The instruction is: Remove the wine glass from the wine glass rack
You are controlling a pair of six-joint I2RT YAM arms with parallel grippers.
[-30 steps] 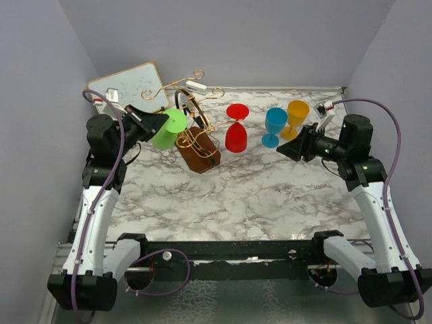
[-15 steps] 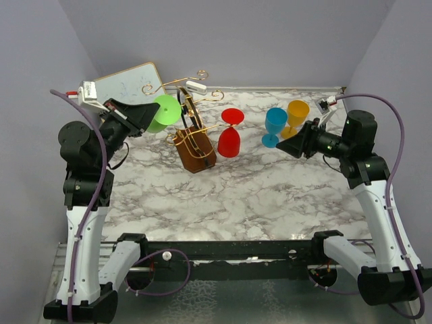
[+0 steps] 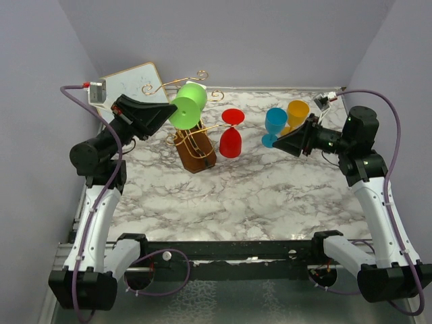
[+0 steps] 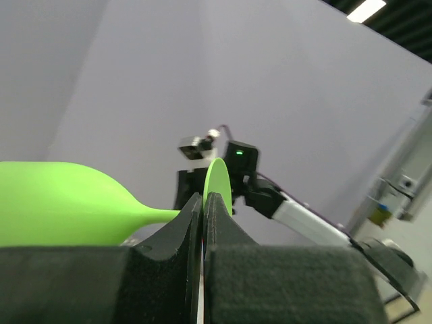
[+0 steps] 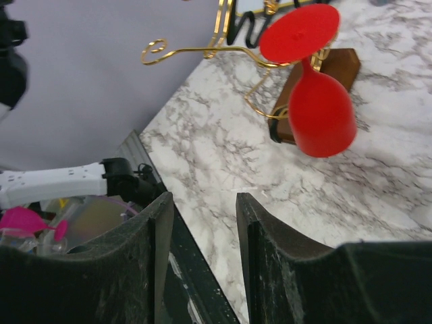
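My left gripper (image 3: 165, 112) is shut on the foot of a green wine glass (image 3: 188, 106), held sideways in the air above the gold wire rack (image 3: 194, 138) with its brown block base (image 3: 200, 156). In the left wrist view the jaws (image 4: 203, 200) clamp the thin green foot (image 4: 219, 183), and the bowl (image 4: 61, 202) points left. A red wine glass (image 3: 231, 139) hangs upside down from a rack arm; it also shows in the right wrist view (image 5: 322, 116). My right gripper (image 3: 289, 143) is open and empty, right of the red glass and low in the right wrist view (image 5: 202, 209).
A blue glass (image 3: 275, 125) and a yellow glass (image 3: 297, 113) stand upright at the back right, just behind my right gripper. A white board (image 3: 131, 84) leans at the back left corner. Grey walls close in the marble table (image 3: 236, 196) on three sides.
My left arm has lifted the green glass up and to the right, off the rack's left side, and turned it sideways. The rack and red glass shifted a little. The right gripper barely moved.
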